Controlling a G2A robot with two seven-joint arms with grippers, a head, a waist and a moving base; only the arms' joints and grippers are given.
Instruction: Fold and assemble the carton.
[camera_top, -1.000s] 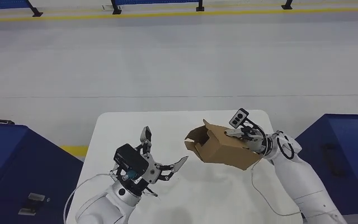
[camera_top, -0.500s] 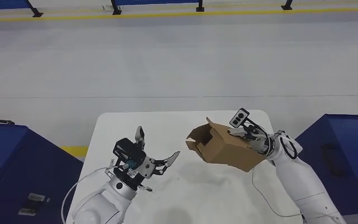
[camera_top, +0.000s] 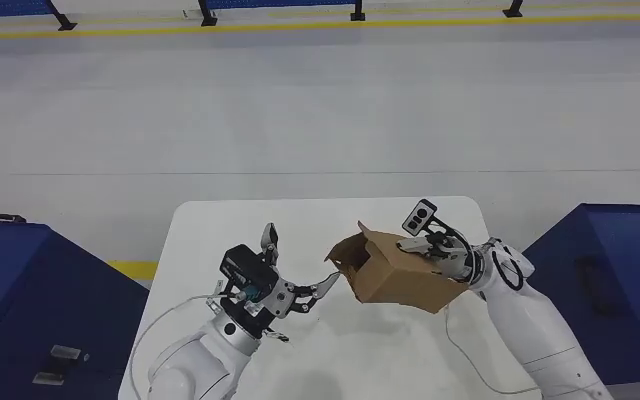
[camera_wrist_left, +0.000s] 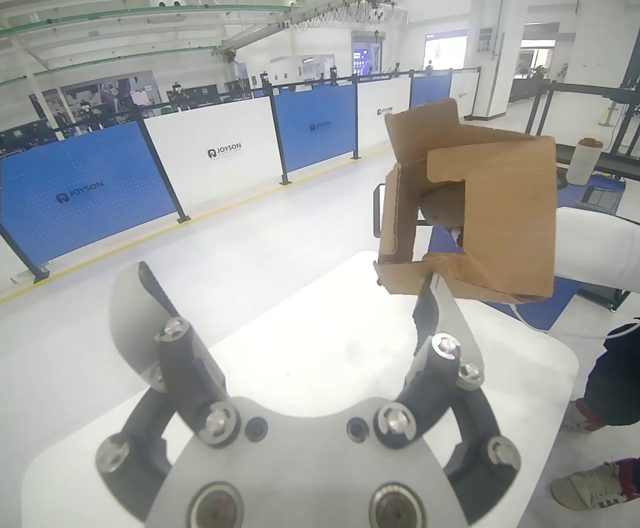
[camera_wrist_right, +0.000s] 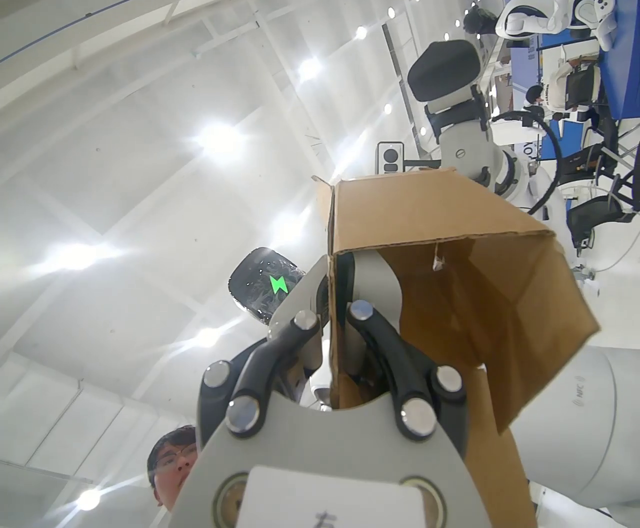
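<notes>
A brown cardboard carton (camera_top: 395, 275) is held above the right half of the white table (camera_top: 300, 225), its open end with loose flaps facing the left arm. My right gripper (camera_top: 425, 245) is shut on the carton's wall at its far end; in the right wrist view the fingers (camera_wrist_right: 360, 280) pinch the edge of the carton (camera_wrist_right: 450, 240). My left gripper (camera_top: 302, 255) is open just left of the carton. In the left wrist view one fingertip (camera_wrist_left: 435, 300) touches the lower flap of the carton (camera_wrist_left: 505, 220); the other finger (camera_wrist_left: 145, 300) is apart from it.
Blue barriers stand beside the table on the left (camera_top: 40, 290) and on the right (camera_top: 590, 240). A thin cable (camera_top: 470, 355) trails over the table's right front. A person's shoes (camera_wrist_left: 600, 490) are near a table corner.
The left gripper has moved right and come up to the carton's open end. The right gripper has carried the carton a little to the left.
</notes>
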